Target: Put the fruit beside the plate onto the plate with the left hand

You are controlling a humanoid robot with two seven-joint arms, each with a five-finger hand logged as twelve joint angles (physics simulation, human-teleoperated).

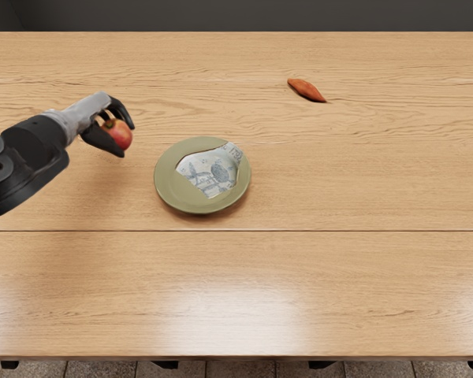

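At the left edge the left arm is seen coming in over the table [315, 283], its hand [109, 126] lying to the left of the plate [165, 189]. The dark fingers [124, 109] are curled round a small red fruit [120, 134], which is gripped between them and the thumb. The fruit is thus held in the hand, apart from the plate and not yet over it. Whether it has been raised clear of the wood cannot be told for certain.

The plate, olive in colour, lies near the hand, and a pale patterned paper-like piece is seen on it. Farther right, well apart and toward the back of the table, an orange tapered item [307, 90] lies untouched. The right arm is not shown.

The carrying step is judged to be in hand: the grasp appears made, the placing is not done. For the next move, the fruit would have to be carried rightward over the rim, lowered to the plate's middle and only then let go, lest it roll off.
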